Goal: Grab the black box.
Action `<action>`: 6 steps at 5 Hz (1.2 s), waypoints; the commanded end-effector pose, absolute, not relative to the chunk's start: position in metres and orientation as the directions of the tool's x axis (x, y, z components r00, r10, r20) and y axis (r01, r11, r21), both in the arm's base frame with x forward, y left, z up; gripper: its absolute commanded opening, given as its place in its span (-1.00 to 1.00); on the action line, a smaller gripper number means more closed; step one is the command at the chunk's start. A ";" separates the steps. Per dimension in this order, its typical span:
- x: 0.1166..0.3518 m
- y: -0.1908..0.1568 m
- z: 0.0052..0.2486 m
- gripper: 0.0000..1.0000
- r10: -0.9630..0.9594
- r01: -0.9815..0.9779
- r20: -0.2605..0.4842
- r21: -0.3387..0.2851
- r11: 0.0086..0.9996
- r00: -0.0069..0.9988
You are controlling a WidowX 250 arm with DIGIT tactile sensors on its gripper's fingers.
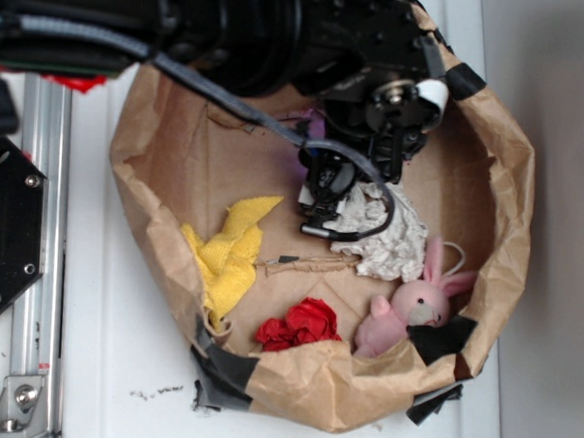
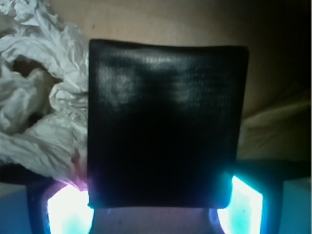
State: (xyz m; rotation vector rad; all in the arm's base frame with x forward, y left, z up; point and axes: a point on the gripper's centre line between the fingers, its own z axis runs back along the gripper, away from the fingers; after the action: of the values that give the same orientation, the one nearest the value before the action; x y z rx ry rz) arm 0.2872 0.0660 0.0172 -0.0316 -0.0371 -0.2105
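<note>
Between the fingers, wrist view: black box [image 2: 165, 126], directly under the hand [image 2: 156, 209].

Item: glossy black box, flat, square, faintly creased; lies on the floor of the brown paper basin [image 1: 176, 151], touching crumpled white paper [image 2: 39, 97]. Two lit fingers [image 2: 68, 212] flank its near edge, spread apart and gripping the box. Exterior view: box hidden beneath the arm. Step judged: box grasped, ready to lift. Next move calls for lifting the held box without catching the paper.
</note>
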 end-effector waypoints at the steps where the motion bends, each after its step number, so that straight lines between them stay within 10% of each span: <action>1: 0.285 0.064 0.020 -1.00 -0.095 0.097 0.089 -0.018 0.995 0.991; 2: 0.266 0.056 0.068 -1.00 0.163 -0.136 0.187 -0.148 0.980 0.969; 4: 0.244 0.034 0.167 -1.00 0.222 -0.193 0.212 -0.147 0.970 0.952; 6: 0.258 0.023 0.163 -1.00 0.264 -0.258 0.082 -0.076 0.963 0.961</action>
State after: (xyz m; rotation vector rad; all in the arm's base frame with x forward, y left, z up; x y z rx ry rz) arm 0.2459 0.0294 0.1508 -0.0675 -0.0362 0.2732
